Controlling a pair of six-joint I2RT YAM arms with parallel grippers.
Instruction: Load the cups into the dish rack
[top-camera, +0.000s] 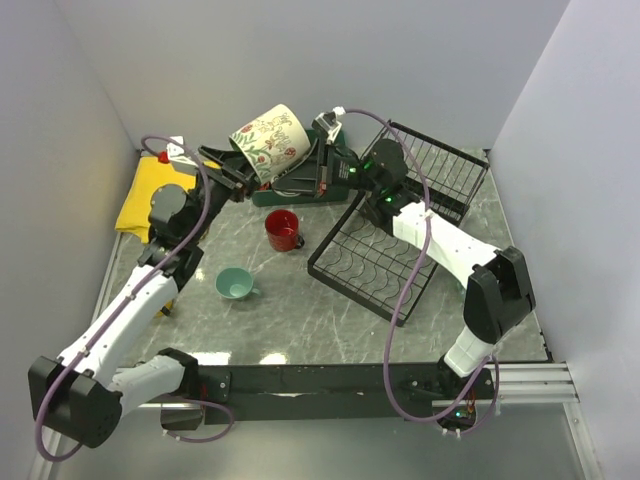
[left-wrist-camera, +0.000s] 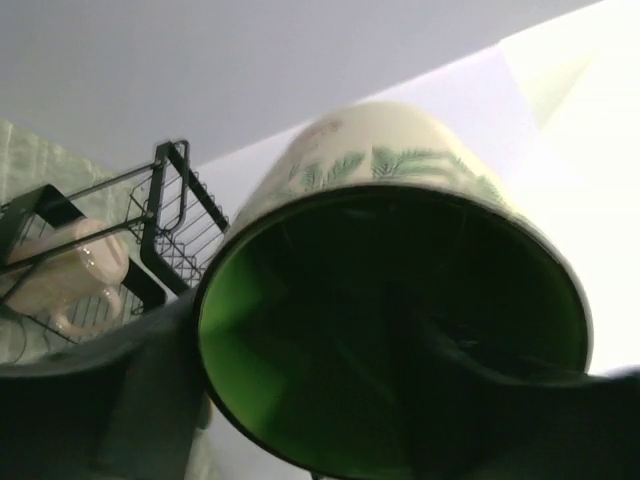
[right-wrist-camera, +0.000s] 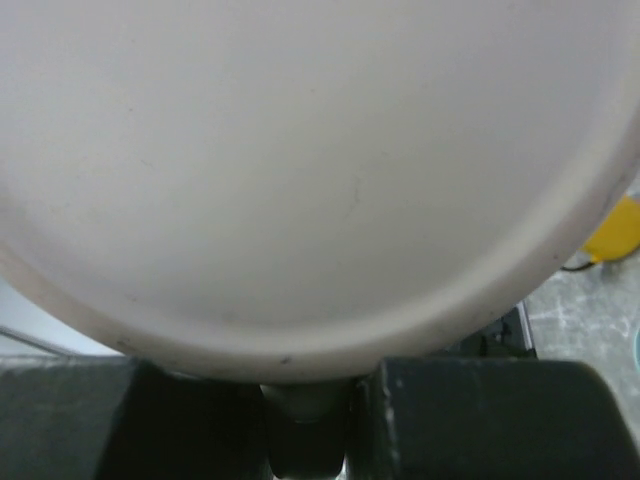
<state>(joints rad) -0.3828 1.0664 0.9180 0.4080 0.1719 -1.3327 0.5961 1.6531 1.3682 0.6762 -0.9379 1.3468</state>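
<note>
Top view, upper centre: cream mug (top-camera: 270, 140), green inside, tilted in the air, left of the dish rack (top-camera: 385, 265). Right gripper (right-wrist-camera: 305, 420) narrow, pinching a cream part below the mug's base. Left gripper (top-camera: 240, 178) spread wide at the mug's mouth. Red mug (top-camera: 283, 230) and small teal mug (top-camera: 235, 285) on the table (top-camera: 300, 310), centre-left.

**Rack at two o'clock, cups spread to its left**

On the table (top-camera: 320, 325), the dish rack (top-camera: 365, 255) sits at 2 o'clock, a tray (top-camera: 300, 192) at 12 and a cloth (top-camera: 145, 195) at 10. The centre cup (top-camera: 283, 230) stands just left of the rack, and the near cup (top-camera: 235, 285) is at 8. The raised cup (top-camera: 270, 143) hangs over the tray, between the left gripper (top-camera: 238, 178) and the right gripper (top-camera: 315, 165). The racked cup (left-wrist-camera: 70, 272) lies in the rack.
</note>
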